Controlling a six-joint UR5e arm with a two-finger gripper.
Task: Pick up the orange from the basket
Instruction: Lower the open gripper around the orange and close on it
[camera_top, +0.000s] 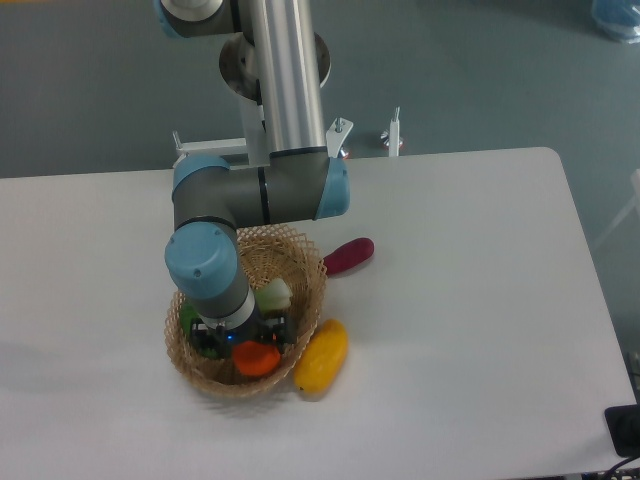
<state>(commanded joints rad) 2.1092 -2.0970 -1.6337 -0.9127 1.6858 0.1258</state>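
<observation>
Woven tan wicker forms the shallow round basket (305, 262) with its open lattice rim. Inside, at its front, we see the glossy orange (257, 359), partly covered by the gripper (240, 343) directly above it; the fingers are spread. A smooth elongated yellow fruit (322, 355) touches the rim outside.

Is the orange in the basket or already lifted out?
In the basket. The orange sits inside the wicker rim of the basket, with the gripper low over it, partly covering it.
</observation>
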